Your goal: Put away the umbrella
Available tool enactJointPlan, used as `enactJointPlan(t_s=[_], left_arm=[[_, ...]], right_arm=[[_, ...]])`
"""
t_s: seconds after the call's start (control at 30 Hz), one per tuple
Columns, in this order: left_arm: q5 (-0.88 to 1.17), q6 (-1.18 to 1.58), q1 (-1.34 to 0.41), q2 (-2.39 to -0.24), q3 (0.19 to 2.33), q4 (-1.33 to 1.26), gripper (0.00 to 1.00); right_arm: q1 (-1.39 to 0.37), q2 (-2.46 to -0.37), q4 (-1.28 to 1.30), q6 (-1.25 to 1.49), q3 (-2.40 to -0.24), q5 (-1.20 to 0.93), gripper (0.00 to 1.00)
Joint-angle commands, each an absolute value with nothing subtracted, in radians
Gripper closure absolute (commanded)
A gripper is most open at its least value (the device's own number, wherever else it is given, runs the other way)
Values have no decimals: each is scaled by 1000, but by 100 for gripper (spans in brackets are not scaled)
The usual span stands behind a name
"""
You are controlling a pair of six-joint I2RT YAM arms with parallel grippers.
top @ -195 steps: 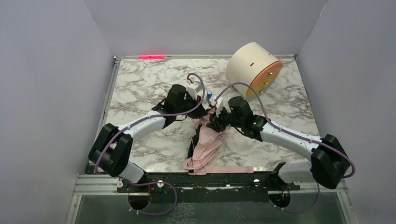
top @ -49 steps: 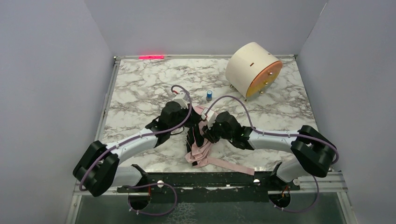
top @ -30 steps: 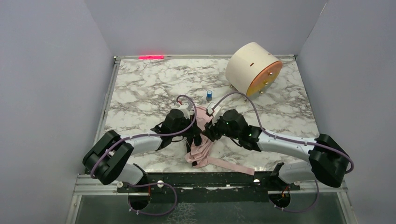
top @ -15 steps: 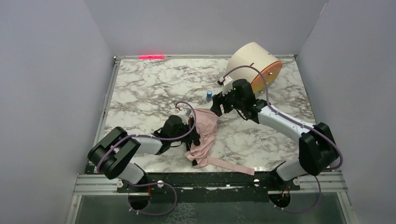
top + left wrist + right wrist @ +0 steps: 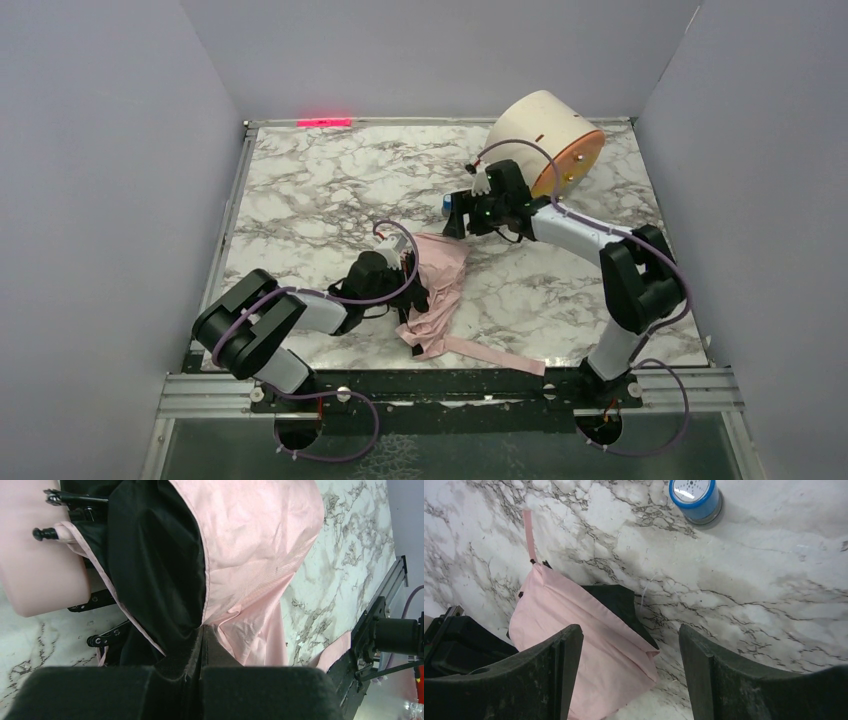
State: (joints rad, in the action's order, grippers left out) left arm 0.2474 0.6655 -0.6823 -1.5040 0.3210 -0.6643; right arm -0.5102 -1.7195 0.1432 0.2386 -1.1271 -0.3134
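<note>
The pale pink umbrella (image 5: 440, 285) lies crumpled on the marble table near the front middle, its long pink strap (image 5: 500, 356) trailing to the right by the front rail. My left gripper (image 5: 418, 292) is shut on the umbrella's fabric; in the left wrist view the pink canopy (image 5: 250, 545) and its black lining (image 5: 150, 565) run into the closed fingers (image 5: 202, 645). My right gripper (image 5: 452, 222) is open and empty, hovering above the table beyond the umbrella's far edge, which shows in the right wrist view (image 5: 569, 630).
A cream drum with an orange face (image 5: 543, 145) lies at the back right. A small blue-rimmed cap (image 5: 696, 497) stands on the marble just beyond my right gripper. Grey walls close in the table on three sides.
My right gripper has let go of the umbrella, opened and drawn back toward the drum. My left gripper has stayed shut on the fabric, which spread out flatter on the table.
</note>
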Motion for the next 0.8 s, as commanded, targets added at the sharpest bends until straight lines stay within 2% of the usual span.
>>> enactJointPlan(t_s=[0.0,0.1,0.2,0.37,0.57,0.77], left_arm=[[229,644,-701,-1551,275,-525,100],[229,643,-708,-1551,277,-526,100],[227,641,-714,-1552,283,-527,100],[227,641,-718,-1556,290,-527,100],[227,641,-719,-1559,291,-527,100],[227,643,-719,-1560,296,-528,100]], right_arm=[[-509,-1805,116,348,-1169,-395,25],[-507,-1868,79,376,-1186,-431,26],[-504,-1928,36,406,-1203,-486,33],[-501,-1912,-65,410,-1176,-567,56],[-500,-1782,-177,300,-1078,-563,75],[-500,-1705,-195,169,-1040,-595,79]])
